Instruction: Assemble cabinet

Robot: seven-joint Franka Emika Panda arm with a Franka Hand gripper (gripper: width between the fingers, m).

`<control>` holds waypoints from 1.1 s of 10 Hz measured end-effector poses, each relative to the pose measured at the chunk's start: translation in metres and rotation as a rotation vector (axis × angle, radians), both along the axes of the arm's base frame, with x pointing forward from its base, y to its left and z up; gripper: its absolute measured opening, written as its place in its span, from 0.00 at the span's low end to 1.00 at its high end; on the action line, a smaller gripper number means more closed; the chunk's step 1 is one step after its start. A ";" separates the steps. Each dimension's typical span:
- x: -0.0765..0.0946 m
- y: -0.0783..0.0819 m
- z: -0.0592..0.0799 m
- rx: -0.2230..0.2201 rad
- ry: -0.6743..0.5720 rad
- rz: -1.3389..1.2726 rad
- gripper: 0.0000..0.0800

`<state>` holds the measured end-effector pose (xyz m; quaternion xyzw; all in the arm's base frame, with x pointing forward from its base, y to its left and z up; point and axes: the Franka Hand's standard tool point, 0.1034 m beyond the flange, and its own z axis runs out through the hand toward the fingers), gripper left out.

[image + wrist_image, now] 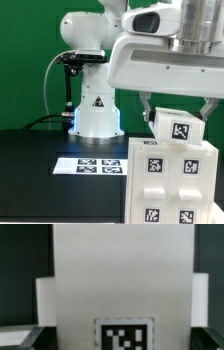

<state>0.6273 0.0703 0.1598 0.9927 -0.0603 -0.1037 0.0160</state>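
Beneath the wrist, the gripper (178, 108) seems closed on a small tagged block (178, 128) above the cabinet (170, 185), a light, stiff, smooth part best pinched by its edges.

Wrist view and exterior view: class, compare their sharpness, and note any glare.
Wrist view: soft throughout, the tag on the white block smeared. Exterior view: sharper, marker board tags legible; blue glow at the arm base; bright white cabinet surfaces nearly washed out.

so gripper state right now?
Gripper: closed on a small thick white plastic block with a black-and-white tag, above the large white tagged cabinet box.
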 end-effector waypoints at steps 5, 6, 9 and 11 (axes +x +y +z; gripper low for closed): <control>0.002 0.001 0.000 -0.003 -0.016 -0.020 0.70; 0.002 0.001 0.000 -0.006 -0.016 -0.034 0.70; 0.003 0.003 0.000 -0.060 -0.055 -0.381 0.70; 0.007 0.003 0.001 -0.055 -0.089 -0.617 0.70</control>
